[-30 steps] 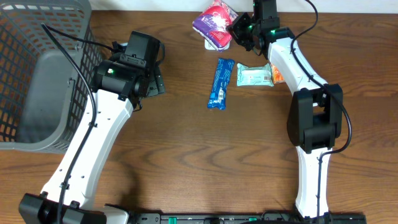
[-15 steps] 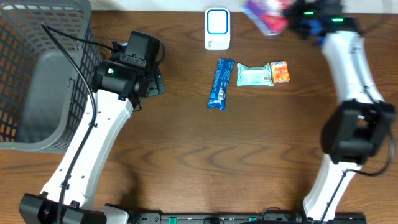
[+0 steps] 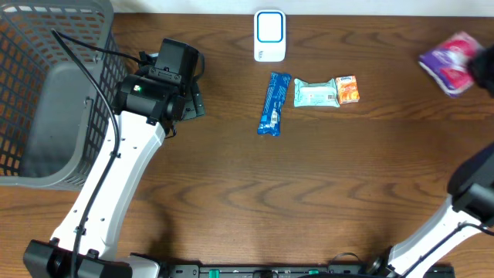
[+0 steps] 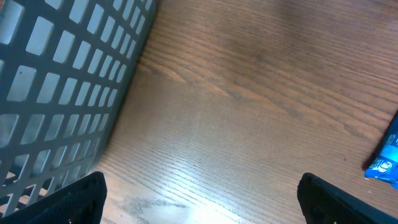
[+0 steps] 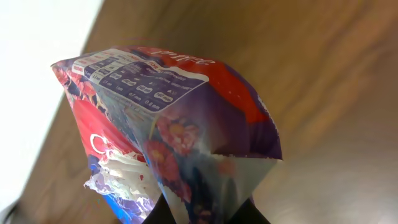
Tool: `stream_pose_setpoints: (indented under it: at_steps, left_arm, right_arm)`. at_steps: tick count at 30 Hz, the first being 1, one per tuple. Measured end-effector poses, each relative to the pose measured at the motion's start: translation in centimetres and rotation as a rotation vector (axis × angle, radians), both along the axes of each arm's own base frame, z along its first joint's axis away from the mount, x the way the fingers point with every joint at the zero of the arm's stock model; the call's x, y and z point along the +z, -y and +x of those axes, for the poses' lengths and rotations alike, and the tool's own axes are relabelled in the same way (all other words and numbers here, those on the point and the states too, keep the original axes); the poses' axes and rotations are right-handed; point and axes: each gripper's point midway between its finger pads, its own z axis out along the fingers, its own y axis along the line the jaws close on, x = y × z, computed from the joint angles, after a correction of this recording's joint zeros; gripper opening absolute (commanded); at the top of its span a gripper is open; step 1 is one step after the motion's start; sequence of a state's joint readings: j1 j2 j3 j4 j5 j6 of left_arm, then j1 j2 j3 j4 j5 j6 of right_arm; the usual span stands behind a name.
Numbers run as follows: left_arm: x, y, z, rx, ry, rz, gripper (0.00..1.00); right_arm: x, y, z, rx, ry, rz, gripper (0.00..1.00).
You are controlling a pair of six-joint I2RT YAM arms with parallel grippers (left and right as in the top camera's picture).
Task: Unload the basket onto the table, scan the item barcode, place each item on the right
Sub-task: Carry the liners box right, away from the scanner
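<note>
Over the wood-grain table (image 3: 309, 177), left fingers (image 4: 348, 202) spread; right fingers (image 5: 252, 216) pinch the pouch (image 5: 180, 124).

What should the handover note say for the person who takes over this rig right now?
Left gripper: open, over the wooden table beside the grey plastic basket.
Right gripper: shut on the purple and red snack pouch, held at the table's far right.
White scanner at the back edge; blue bar, pale green packet and small orange packet lie in front of it.
Done: pouch picked up. Left: likely the three lying items; whether the pouch was scanned cannot be told.
</note>
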State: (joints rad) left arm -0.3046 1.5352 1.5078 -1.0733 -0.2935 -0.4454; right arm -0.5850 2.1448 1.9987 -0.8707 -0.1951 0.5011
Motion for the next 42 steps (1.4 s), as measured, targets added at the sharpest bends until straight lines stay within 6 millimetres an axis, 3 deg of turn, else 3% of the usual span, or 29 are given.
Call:
stream_pose_setpoints:
  at_steps: [6, 11, 13, 15, 18, 19, 20, 26, 29, 32, 33, 35, 36, 38, 42]
  left_arm:
    - [0.0, 0.0, 0.0, 0.000, 0.000, 0.000, 0.98]
    - [0.0, 0.0, 0.0, 0.000, 0.000, 0.000, 0.98]
    - [0.0, 0.0, 0.0, 0.000, 0.000, 0.000, 0.98]
    - [0.0, 0.0, 0.0, 0.000, 0.000, 0.000, 0.98]
    - [0.0, 0.0, 0.0, 0.000, 0.000, 0.000, 0.98]
    - [0.0, 0.0, 0.0, 0.000, 0.000, 0.000, 0.98]
    - [0.0, 0.0, 0.0, 0.000, 0.000, 0.000, 0.98]
    - [0.0, 0.0, 0.0, 0.000, 0.000, 0.000, 0.98]
    - [0.0, 0.0, 0.0, 0.000, 0.000, 0.000, 0.98]
    - [0.0, 0.0, 0.0, 0.000, 0.000, 0.000, 0.98]
    - [0.0, 0.0, 0.0, 0.000, 0.000, 0.000, 0.98]
    - [0.0, 0.0, 0.0, 0.000, 0.000, 0.000, 0.98]
    - [0.0, 0.0, 0.0, 0.000, 0.000, 0.000, 0.98]
    - [0.0, 0.0, 0.0, 0.000, 0.000, 0.000, 0.98]
    - [0.0, 0.0, 0.0, 0.000, 0.000, 0.000, 0.98]
  right_arm:
    - [-0.8, 6.9, -4.1, -0.118, 0.000, -0.043, 0.01]
    - [-3.4, 11.5, -7.9, -0.287, -0.004, -0.037, 0.03]
    - [-4.8, 12.6, -9.4, -0.350, -0.003, -0.021, 0.14]
    - [-6.0, 13.7, -10.8, -0.406, -0.002, -0.008, 0.34]
    - [-6.9, 15.2, -12.4, -0.449, 0.003, -0.013, 0.77]
    - [-7.0, 15.5, -12.8, -0.448, 0.000, -0.020, 0.84]
    - [-7.0, 16.0, -13.4, -0.439, -0.007, -0.034, 0.90]
    - [-7.1, 15.7, -13.9, -0.365, 0.003, -0.006, 0.99]
    - [-6.8, 14.7, -12.9, -0.307, 0.056, 0.042, 0.99]
    - [-6.4, 13.2, -11.7, -0.247, 0.112, 0.113, 0.87]
    - [-6.4, 12.7, -11.5, -0.232, 0.117, 0.130, 0.78]
    - [-6.6, 11.7, -11.4, -0.216, 0.113, 0.172, 0.34]
    - [-6.7, 11.3, -11.5, -0.214, 0.108, 0.191, 0.21]
    - [-6.9, 10.5, -11.5, -0.206, 0.097, 0.223, 0.14]
    - [-7.4, 9.6, -12.0, -0.213, 0.063, 0.262, 0.13]
